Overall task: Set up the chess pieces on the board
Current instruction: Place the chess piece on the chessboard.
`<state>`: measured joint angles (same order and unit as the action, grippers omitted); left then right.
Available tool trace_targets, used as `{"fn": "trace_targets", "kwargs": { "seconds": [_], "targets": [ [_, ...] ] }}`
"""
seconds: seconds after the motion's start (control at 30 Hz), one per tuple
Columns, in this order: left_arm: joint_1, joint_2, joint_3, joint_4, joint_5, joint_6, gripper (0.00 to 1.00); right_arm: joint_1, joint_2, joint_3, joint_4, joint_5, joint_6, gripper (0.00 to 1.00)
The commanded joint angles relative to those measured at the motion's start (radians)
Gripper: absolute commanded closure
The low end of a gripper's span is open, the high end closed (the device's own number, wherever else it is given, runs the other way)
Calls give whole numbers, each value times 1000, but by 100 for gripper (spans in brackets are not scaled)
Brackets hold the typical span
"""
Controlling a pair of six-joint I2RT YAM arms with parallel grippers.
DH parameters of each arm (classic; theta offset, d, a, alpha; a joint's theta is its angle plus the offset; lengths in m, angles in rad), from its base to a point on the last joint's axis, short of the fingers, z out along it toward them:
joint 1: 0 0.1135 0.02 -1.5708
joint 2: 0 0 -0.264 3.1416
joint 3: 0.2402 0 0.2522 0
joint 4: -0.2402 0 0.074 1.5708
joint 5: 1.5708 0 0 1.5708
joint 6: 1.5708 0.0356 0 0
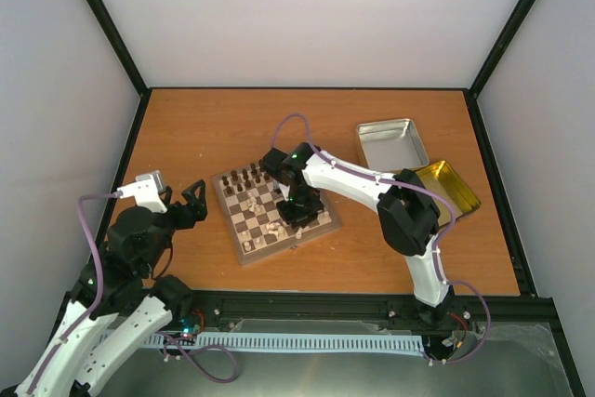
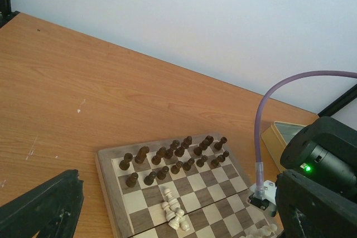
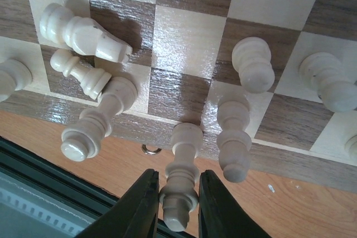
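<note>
The board (image 1: 229, 222) lies mid-table, with dark chessmen (image 1: 244, 177) lined along its far rows. Loose cream chess pieces (image 2: 175, 213) lie in a heap near its middle. My right gripper (image 3: 177, 210) is down at the board's near edge, its fingers (image 3: 139, 210) touching both sides of the head of an upright cream piece (image 3: 183, 154). That piece's base rests on the board's rim (image 3: 290, 160). Beside it several cream pieces lie toppled (image 3: 83, 32) and others stand (image 3: 252, 62). My left gripper (image 1: 193, 197) hovers open and empty left of the board.
A silver tin (image 1: 391, 143) and its gold lid (image 1: 448, 188) sit at the back right of the table. A small metal latch ring (image 3: 148, 149) is on the board's edge. The right arm (image 2: 318, 182) reaches over the board's right side.
</note>
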<state>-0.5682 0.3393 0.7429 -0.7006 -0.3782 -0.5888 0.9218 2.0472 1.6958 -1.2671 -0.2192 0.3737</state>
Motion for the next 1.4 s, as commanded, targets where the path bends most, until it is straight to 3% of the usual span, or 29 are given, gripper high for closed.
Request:
{"fn": "trace_targets", "kwargs": {
  "seconds": [0.0, 0.3, 0.73, 1.17, 1.37],
  "targets": [
    [4, -18, 1, -3, -22, 0, 5, 5, 11, 29, 12, 5, 0, 79],
    [4, -17, 2, -5, -24, 0, 5, 5, 11, 46, 40, 9, 8, 83],
    [4, -17, 1, -4, -25, -2, 5, 5, 29, 50, 67, 6, 16, 80],
    [4, -8, 5, -5, -18, -6, 5, 5, -10, 115, 83, 88, 37, 65],
    [4, -4, 5, -3, -22, -5, 5, 8, -35, 94, 216, 133, 37, 61]
  ]
}}
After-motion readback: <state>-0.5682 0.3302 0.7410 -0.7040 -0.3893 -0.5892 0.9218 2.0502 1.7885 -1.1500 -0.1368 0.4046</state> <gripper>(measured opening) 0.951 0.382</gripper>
